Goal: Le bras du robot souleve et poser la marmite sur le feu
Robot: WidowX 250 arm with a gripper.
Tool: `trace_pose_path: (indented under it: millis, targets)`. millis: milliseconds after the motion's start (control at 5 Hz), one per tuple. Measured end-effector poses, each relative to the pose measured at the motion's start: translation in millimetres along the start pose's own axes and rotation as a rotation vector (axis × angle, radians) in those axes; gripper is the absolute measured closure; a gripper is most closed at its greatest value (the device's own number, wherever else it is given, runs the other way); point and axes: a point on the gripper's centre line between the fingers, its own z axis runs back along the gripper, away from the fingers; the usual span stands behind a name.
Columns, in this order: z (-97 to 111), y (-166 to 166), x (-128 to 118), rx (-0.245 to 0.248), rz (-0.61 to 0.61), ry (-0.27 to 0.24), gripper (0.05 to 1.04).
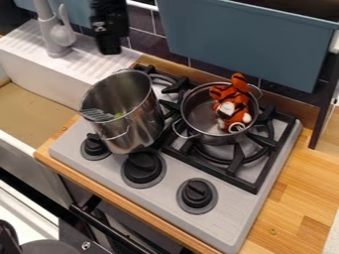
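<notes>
The black gripper (pixel 110 42) hangs at the upper left, in front of the dark tiles and above the back of the sink, apart from both pots. A tall steel pot (pixel 136 130) stands on the left part of the stove (pixel 222 218), close behind the knobs; a grey slotted utensil and something green are inside it. Its underside is hidden, so I cannot tell how it rests on the grate. On the right burner sits a wide, shallow steel pot (pixel 198 130) with an orange-and-black striped plush (pixel 232 104) in it.
Three black knobs (pixel 197 193) line the stove's front. At the left is a white sink (pixel 39 82) with a grey faucet (pixel 51 30). A blue-grey bin (pixel 248 44) hangs behind the stove, low over its back edge. Wooden counter (pixel 298 183) lies at the right.
</notes>
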Motion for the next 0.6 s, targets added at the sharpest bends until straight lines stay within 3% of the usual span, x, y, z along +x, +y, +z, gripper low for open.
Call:
trace_pose_path:
  millis: [200, 600]
  targets:
    - [-14.9, -6.1, -6.4, 0.054, 0.029, -0.019, 0.083]
    - [-47.3, -20.6, 2.7, 0.044, 0.015, -0.052, 0.083]
